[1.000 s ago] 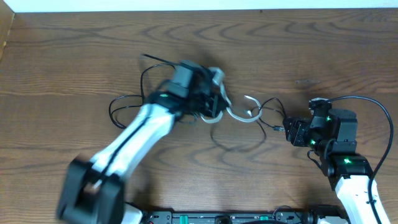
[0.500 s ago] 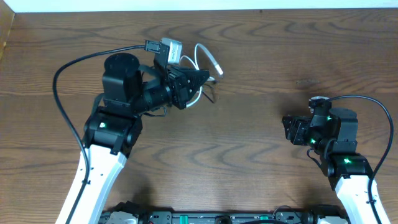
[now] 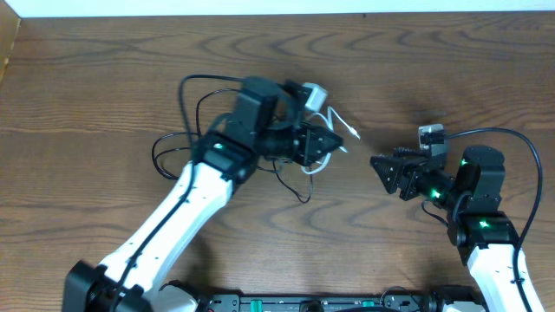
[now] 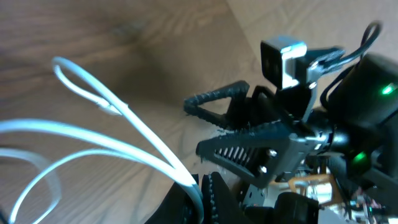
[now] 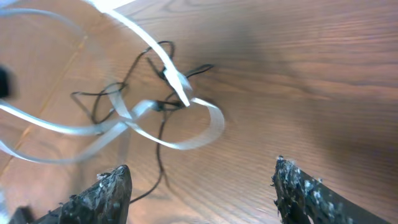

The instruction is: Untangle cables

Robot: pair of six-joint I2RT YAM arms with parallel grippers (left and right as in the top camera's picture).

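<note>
Looking from overhead, we find the white cable [image 5: 180, 84] near the middle of the wooden surface [image 3: 434, 52], between the two arms; its loops spread out of the left fingers [image 3: 327, 139], one strand pointing right toward the other arm and a rounder loop sagging toward the near edge; in the left wrist view its long axis runs from those fingers up and to the left, ending in a narrow bend; the black cable [image 5: 157, 163] is much thinner, its strands crossing the white loops where the two meet and one strand trailing away over the wood toward the near edge; the left fingers are clamped together on the white cable, which enters them at the bottom of the left wrist view; the left arm [image 3: 186, 204] stretches from the near left corner diagonally to the centre, wrist turned so the fingers aim right; the right arm [image 3: 486, 251] rises from the near right, bent at the wrist, with the right fingers [image 5: 109, 193] aimed left at the tangle; they stand well apart with nothing between them, near the cables but touching neither
</note>
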